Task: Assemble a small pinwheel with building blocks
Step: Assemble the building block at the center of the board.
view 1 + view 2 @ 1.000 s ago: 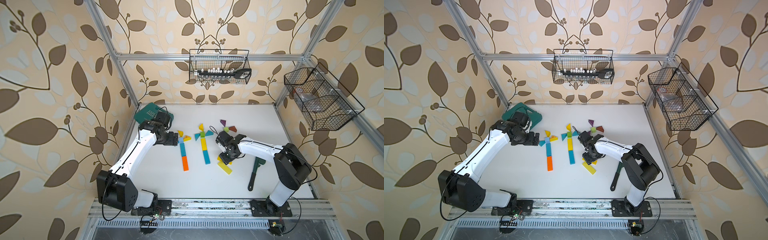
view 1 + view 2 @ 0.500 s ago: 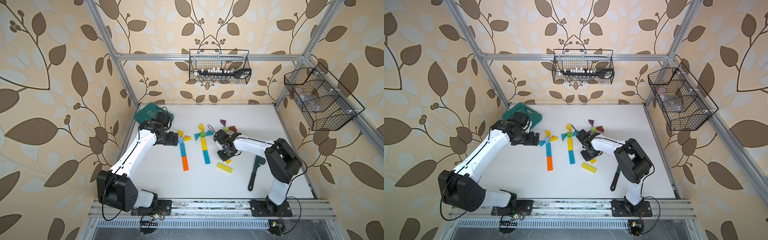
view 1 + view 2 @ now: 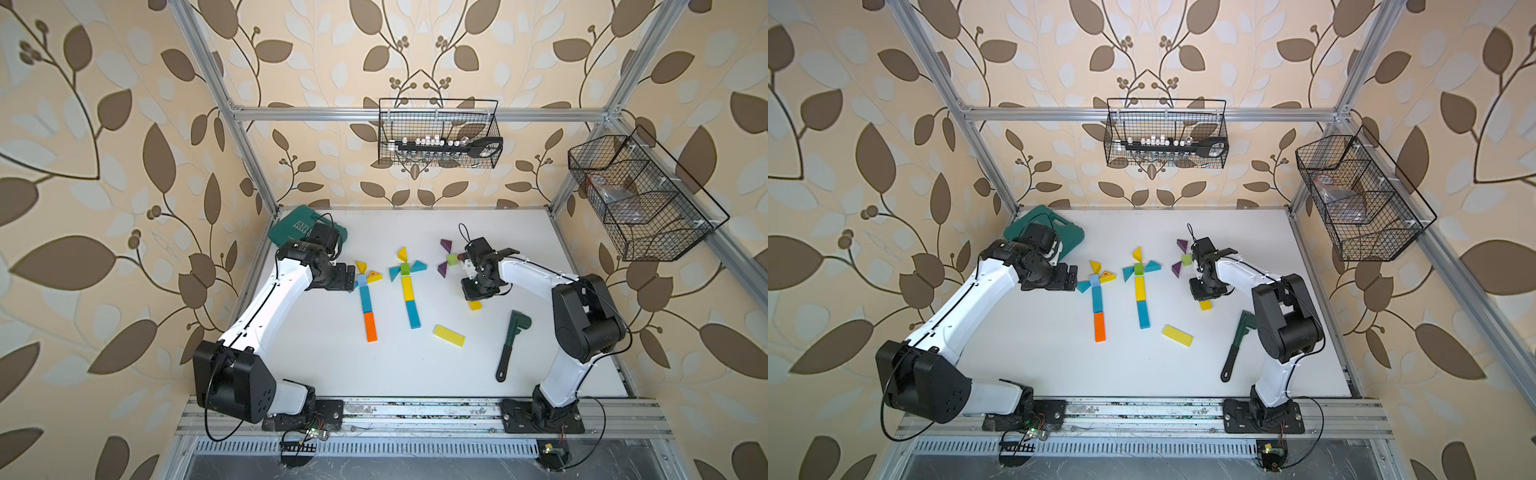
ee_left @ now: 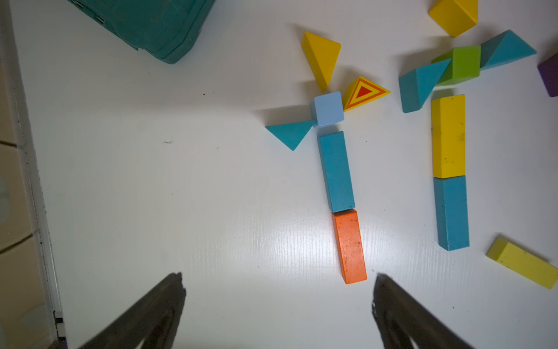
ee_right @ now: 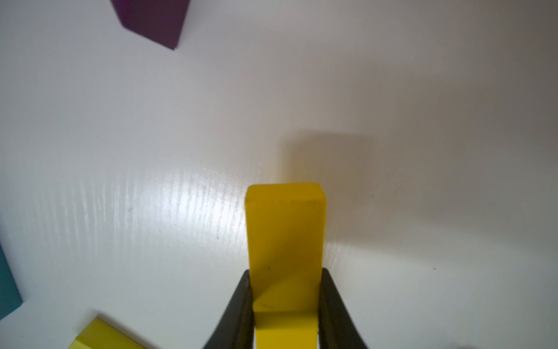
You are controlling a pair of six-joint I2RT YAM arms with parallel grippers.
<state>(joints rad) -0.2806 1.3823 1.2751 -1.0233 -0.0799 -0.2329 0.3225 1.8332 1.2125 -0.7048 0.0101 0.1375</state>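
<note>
White surface [image 3: 316, 361] in a leaf-papered enclosure: setting a pinwheel's stem.
The right gripper [image 5: 285, 272] pinches a yellow bar [image 5: 285, 226] by its long sides near the purple wedges [image 3: 445, 245] and green cube [image 3: 452, 259], probably to lay it as their stem. The left gripper [image 4: 278, 276] hangs spread and empty beside the pale blue cube [image 3: 362, 280]. A loose yellow bar [image 3: 449, 336] and toy wrench [image 3: 512, 345] lie nearby, apart.

The white counter [image 4: 151, 196] looks smooth and glossy, with a fine ribbed grain in the glare. The yellow bar [image 5: 285, 238] and orange bar [image 4: 349, 246] look matt, faintly speckled. The teal case [image 4: 145, 24] looks like moulded plastic. The wire basket [image 3: 436, 160] is black metal mesh.
</note>
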